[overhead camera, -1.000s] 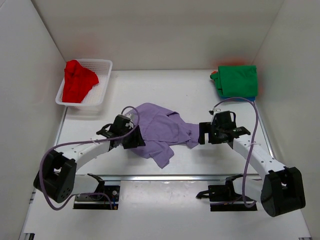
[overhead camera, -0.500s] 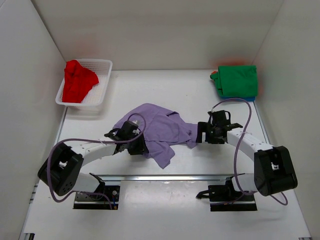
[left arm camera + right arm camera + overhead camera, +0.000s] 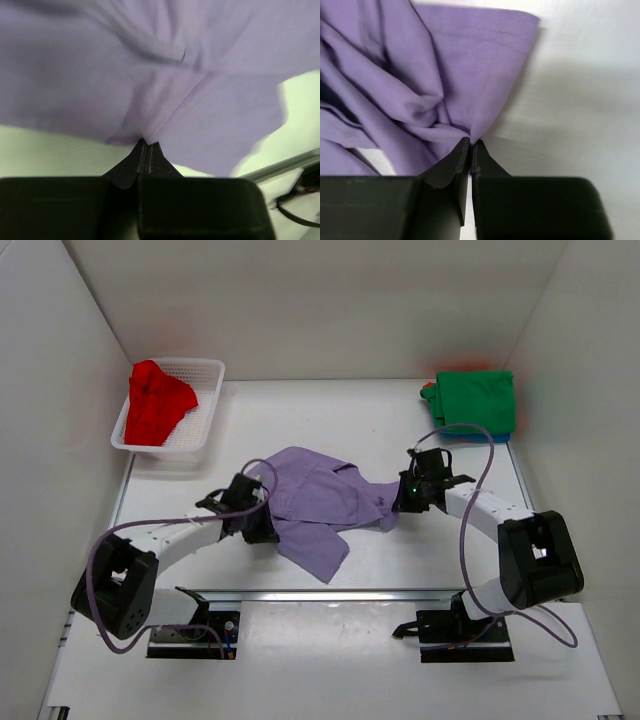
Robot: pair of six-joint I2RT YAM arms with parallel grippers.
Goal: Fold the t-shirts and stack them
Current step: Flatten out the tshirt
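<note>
Since a second ago my two sets of jaws have gone from standing apart to pinched tight, and my right arm has swung its elbow nearer the middle. From the top camera, my left gripper (image 3: 262,528) bites the near-left edge of the lavender t-shirt (image 3: 322,498), and my right gripper (image 3: 399,504) bites its right tip; the shirt lies crumpled on the white table (image 3: 330,420) between them, one flap trailing towards the near edge. Well apart, a red t-shirt (image 3: 157,403) sits bunched in a white mesh basket (image 3: 207,418) at the far left, and a green t-shirt (image 3: 476,400) lies folded flat at the far right, with a thin edge of a blue t-shirt (image 3: 492,438) showing under it. At my left wrist, the black fingers meet in a narrow point on the left gripper (image 3: 145,148), and the lavender t-shirt (image 3: 150,75) fans out from that pinch in soft, smooth folds. At my right wrist, the right gripper (image 3: 470,145) is closed the same way on a gathered corner of the lavender t-shirt (image 3: 425,75), whose stitched hem runs along the top above bare matte table (image 3: 585,80).
</note>
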